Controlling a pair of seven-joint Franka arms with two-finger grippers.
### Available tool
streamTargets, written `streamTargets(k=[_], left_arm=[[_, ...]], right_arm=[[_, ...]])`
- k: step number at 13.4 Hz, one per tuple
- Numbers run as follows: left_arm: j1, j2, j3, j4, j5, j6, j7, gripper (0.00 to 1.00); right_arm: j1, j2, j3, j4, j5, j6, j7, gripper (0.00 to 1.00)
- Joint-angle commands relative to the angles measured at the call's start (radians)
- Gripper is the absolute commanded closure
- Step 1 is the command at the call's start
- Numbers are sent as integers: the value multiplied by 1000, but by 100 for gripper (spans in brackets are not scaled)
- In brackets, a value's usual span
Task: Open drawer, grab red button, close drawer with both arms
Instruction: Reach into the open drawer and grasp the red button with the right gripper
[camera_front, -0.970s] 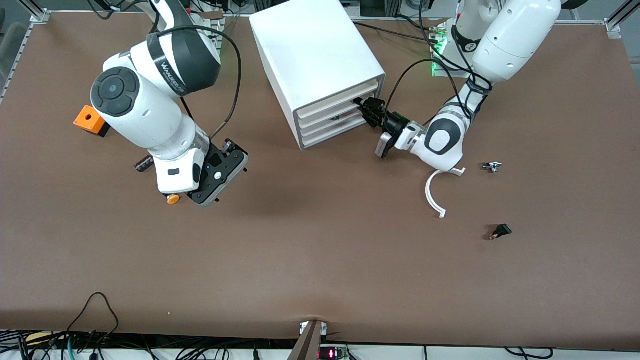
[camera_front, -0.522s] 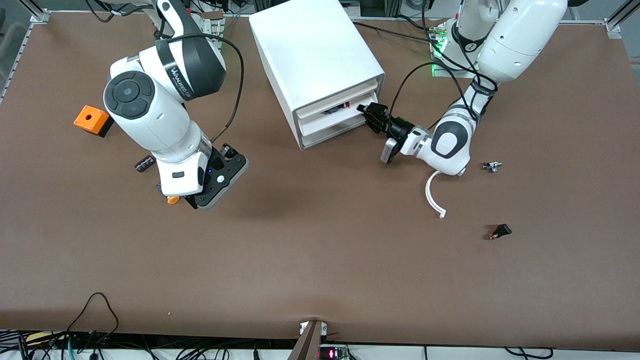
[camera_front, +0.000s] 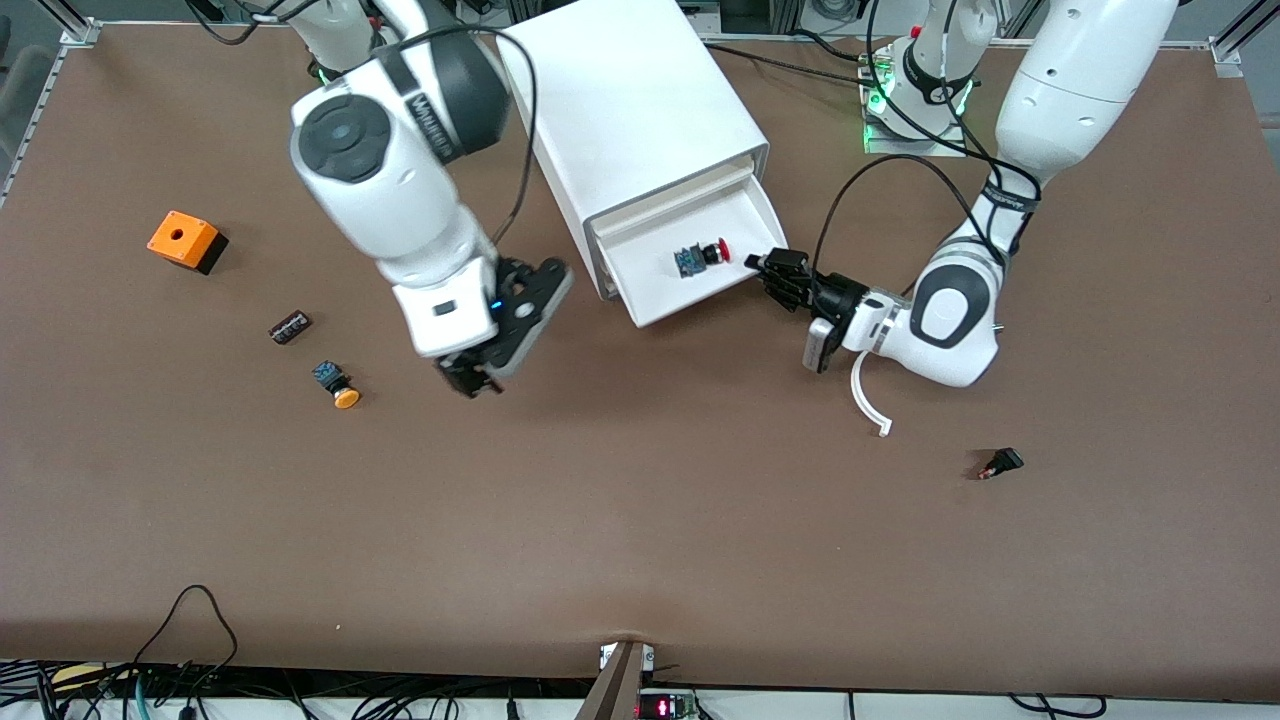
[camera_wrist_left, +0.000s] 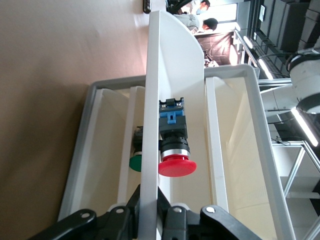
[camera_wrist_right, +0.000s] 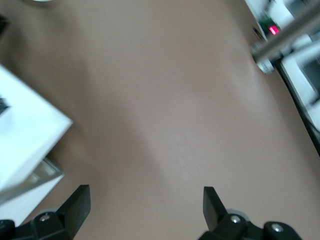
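Note:
The white cabinet (camera_front: 640, 110) has its middle drawer (camera_front: 700, 298) pulled out. The button (camera_front: 714, 251), with a red cap and a blue-black body, lies in the drawer near its front wall. My left gripper (camera_front: 775, 268) is shut on the drawer's front wall at the corner toward the left arm's end. In the left wrist view the fingers (camera_wrist_left: 127, 212) clamp that wall (camera_wrist_left: 154, 130), and the red button (camera_wrist_left: 176, 165) lies just inside. My right gripper (camera_front: 470, 378) is open and empty over the table beside the cabinet. Its fingertips (camera_wrist_right: 80, 200) stand wide apart.
An orange box with a hole (camera_front: 183, 240), a dark small part (camera_front: 289, 326) and a yellow-capped button (camera_front: 340, 390) lie toward the right arm's end. A white curved piece (camera_front: 868, 400) and a black part (camera_front: 1000, 463) lie toward the left arm's end. A green button (camera_wrist_left: 135, 162) shows in a lower drawer.
My left gripper has pulled the drawer out, uncovering the red button. My right arm has moved from over the yellow-capped button toward the cabinet.

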Motion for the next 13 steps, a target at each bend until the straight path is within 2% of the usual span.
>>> streamTargets(k=[1, 6, 10, 11, 12, 13], left_arm=[[11, 10, -1, 46, 16, 14, -20, 100], [31, 54, 5, 102, 17, 14, -20, 100], [42, 63, 11, 122, 37, 14, -20, 100], [43, 63, 11, 122, 37, 14, -20, 55], [46, 63, 11, 122, 39, 13, -12, 1], [49, 62, 10, 124, 43, 11, -11, 0]], right_arm=[[92, 19, 1, 9, -13, 25, -61, 0], [230, 58, 1, 9, -26, 31, -114, 0], [286, 101, 1, 16, -26, 77, -126, 0], [289, 120, 1, 18, -27, 95, -137, 0], [289, 134, 1, 22, -27, 112, -140, 0], [289, 148, 1, 24, -27, 126, -141, 0]])
